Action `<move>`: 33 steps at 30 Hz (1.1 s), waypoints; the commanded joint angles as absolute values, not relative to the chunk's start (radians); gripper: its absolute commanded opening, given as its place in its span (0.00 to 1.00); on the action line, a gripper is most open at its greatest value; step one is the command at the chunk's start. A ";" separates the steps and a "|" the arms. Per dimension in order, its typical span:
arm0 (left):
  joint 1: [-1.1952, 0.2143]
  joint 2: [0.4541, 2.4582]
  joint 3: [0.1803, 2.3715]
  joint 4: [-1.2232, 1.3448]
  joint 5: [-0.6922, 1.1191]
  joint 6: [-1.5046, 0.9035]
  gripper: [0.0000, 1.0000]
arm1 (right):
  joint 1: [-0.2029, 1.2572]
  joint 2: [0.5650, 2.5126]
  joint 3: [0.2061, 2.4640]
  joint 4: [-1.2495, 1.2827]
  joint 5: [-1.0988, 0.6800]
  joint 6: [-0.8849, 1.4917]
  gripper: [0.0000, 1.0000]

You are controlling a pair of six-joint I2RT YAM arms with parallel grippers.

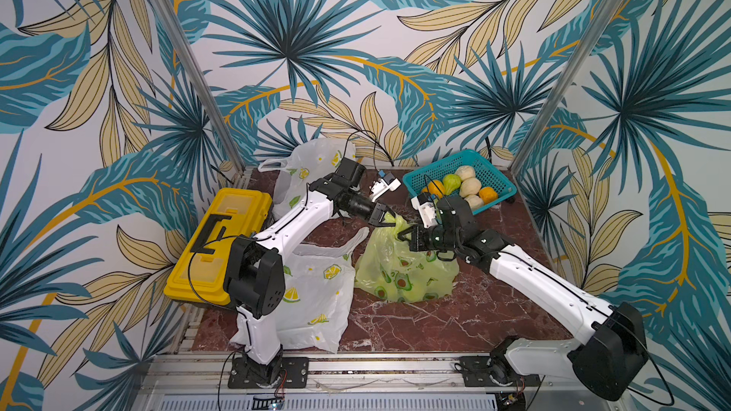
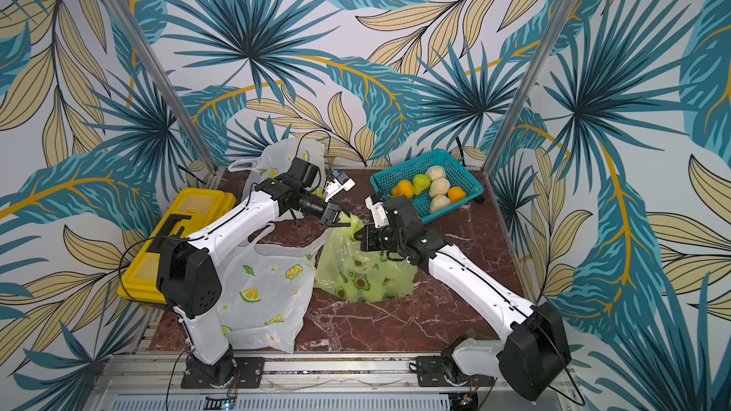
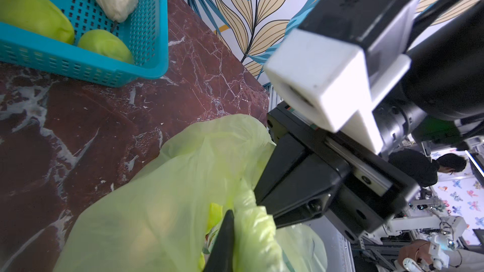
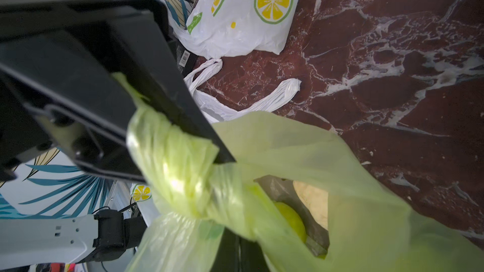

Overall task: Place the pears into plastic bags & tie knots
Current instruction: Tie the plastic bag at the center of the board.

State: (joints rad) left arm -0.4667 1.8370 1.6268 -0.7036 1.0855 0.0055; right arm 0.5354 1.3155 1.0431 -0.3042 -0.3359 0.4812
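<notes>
The light green plastic bag (image 1: pixel 403 270) with avocado prints stands mid-table. My left gripper (image 1: pixel 389 220) and right gripper (image 1: pixel 404 233) meet above it, the right one shut on a gathered green handle, the left one slightly open. In the right wrist view the handles wind into a knot (image 4: pixel 209 194) just beyond my right gripper (image 4: pixel 239 242). A green pear (image 4: pixel 290 221) and a cream one (image 4: pixel 311 194) show through the bag's side gap. In the left wrist view one finger (image 3: pixel 225 231) presses the handle strip. Several more pears (image 1: pixel 470 187) lie in the basket. Two white plastic bags lie front left (image 1: pixel 316 302) and at the back (image 1: pixel 312 168).
The teal mesh basket (image 1: pixel 419 183) stands at the back right, close behind my right wrist. A yellow toolbox (image 1: pixel 217 243) sits along the left edge. Bare marble table (image 1: pixel 455 322) lies in front of the green bag.
</notes>
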 commanded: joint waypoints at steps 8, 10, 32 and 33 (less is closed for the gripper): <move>-0.424 1.760 1.576 -0.672 1.153 0.051 0.42 | 0.486 1.368 1.044 -0.291 -0.417 0.402 0.00; -0.450 1.775 1.591 -0.671 1.129 0.056 0.47 | 0.487 1.379 1.050 -0.290 -0.435 0.408 0.00; -0.512 1.841 1.667 -0.670 0.888 -0.002 0.39 | 0.488 1.348 1.046 -0.305 -0.445 0.392 0.00; -0.515 1.840 1.665 -0.671 0.889 0.000 0.40 | 0.487 1.350 1.047 -0.307 -0.447 0.391 0.00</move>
